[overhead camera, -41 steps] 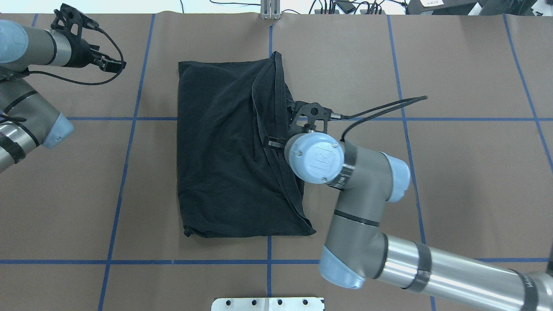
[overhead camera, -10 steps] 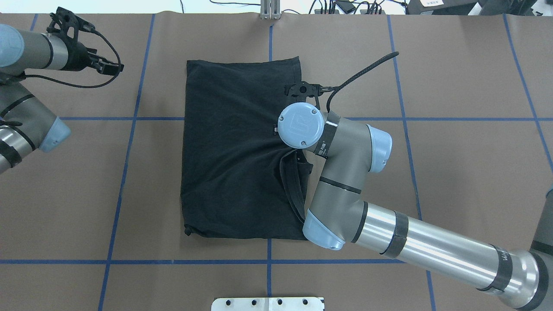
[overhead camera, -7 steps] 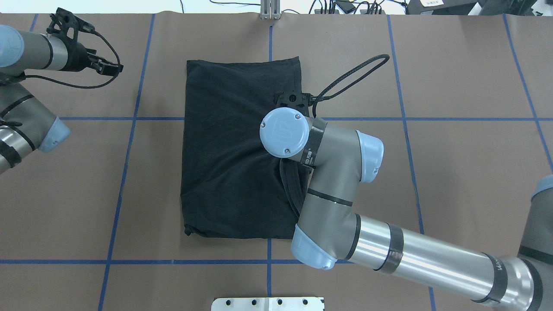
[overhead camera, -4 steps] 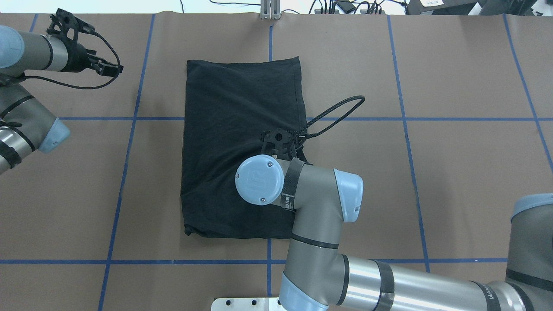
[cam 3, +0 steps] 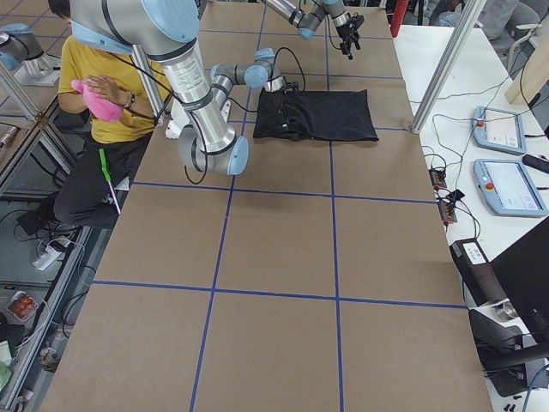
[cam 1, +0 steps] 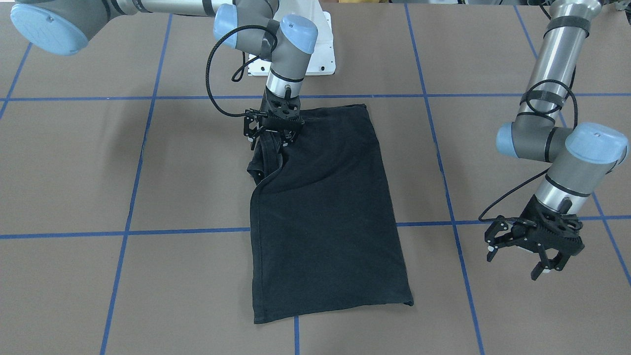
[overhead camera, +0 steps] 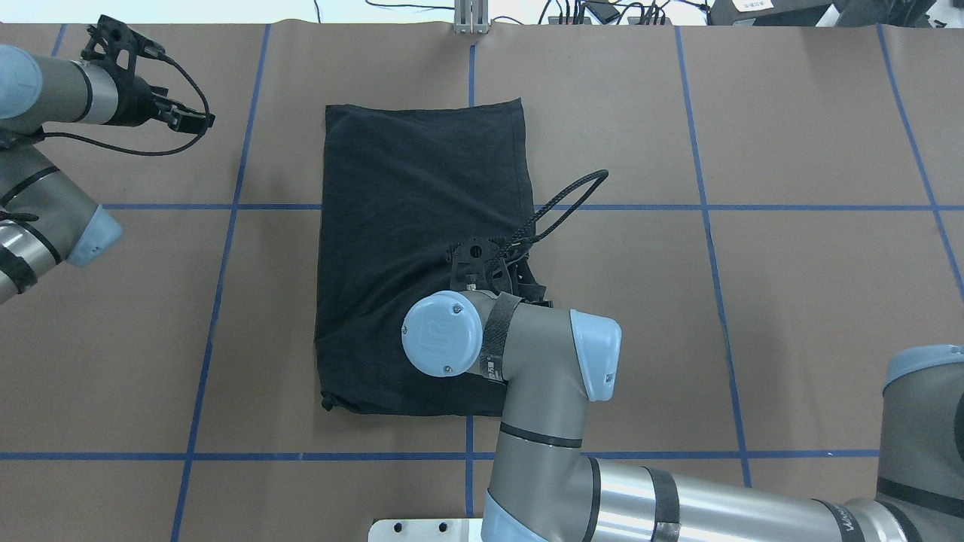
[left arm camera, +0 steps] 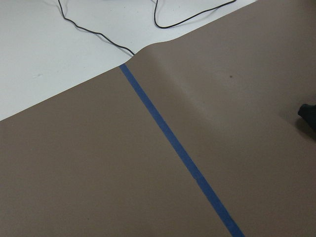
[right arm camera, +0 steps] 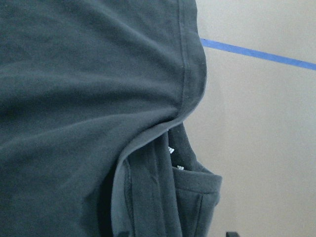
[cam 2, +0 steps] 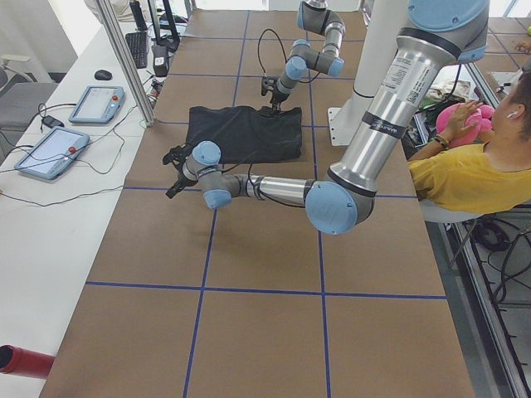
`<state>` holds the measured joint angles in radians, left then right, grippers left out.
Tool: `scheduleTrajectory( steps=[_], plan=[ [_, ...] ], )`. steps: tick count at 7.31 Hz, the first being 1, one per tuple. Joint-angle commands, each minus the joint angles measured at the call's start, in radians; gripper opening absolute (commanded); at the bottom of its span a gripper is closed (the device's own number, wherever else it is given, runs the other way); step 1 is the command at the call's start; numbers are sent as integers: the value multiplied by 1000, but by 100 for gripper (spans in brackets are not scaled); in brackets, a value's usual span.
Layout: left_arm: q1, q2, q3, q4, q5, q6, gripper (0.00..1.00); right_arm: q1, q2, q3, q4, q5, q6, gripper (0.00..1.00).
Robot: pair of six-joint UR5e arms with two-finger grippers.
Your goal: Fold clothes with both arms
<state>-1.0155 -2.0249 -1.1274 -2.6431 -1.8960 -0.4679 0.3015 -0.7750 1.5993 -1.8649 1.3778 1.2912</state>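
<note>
The clothes, one black T-shirt [cam 1: 325,212] [overhead camera: 407,226], lie folded into a tall rectangle on the brown paper. No print shows. My right gripper [cam 1: 270,142] hangs low over the shirt's right edge, near my base. It is open, with bunched cloth [right arm camera: 163,197] between and below its fingers. In the overhead view the right wrist hides those fingers. My left gripper [cam 1: 515,264] [overhead camera: 197,119] is open and holds nothing, well off to the left of the shirt at the table's far side.
The white base block [cam 1: 305,49] stands just behind the shirt's near end. A black cable loop [overhead camera: 572,196] arches from the right wrist over the shirt's edge. A seated person in yellow [cam 2: 465,174] and touch pendants [cam 3: 506,184] are beside the table.
The right arm laid the raised shirt edge down flat, then travelled along the right edge toward my base. The left arm has stayed put.
</note>
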Motion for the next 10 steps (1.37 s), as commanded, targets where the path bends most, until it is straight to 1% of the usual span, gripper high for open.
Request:
scheduleTrajectory(
  steps=[1,3,6,7,9,10],
  plan=[
    [0,0,0,0,0,0,100,-2,16,-4,1,-2,-4,70],
    [0,0,0,0,0,0,100,-2,57,-62,4,-5,-1,70],
    [0,0,0,0,0,0,100,-2,56,-79,-2,-9,-3,70],
    [0,0,0,0,0,0,100,-2,56,-78,-13,-14,-4,60],
    [0,0,0,0,0,0,100,2,57,-76,-25,-14,-4,9],
    [0,0,0,0,0,0,100,4,57,-75,-25,-14,-4,0]
  ],
)
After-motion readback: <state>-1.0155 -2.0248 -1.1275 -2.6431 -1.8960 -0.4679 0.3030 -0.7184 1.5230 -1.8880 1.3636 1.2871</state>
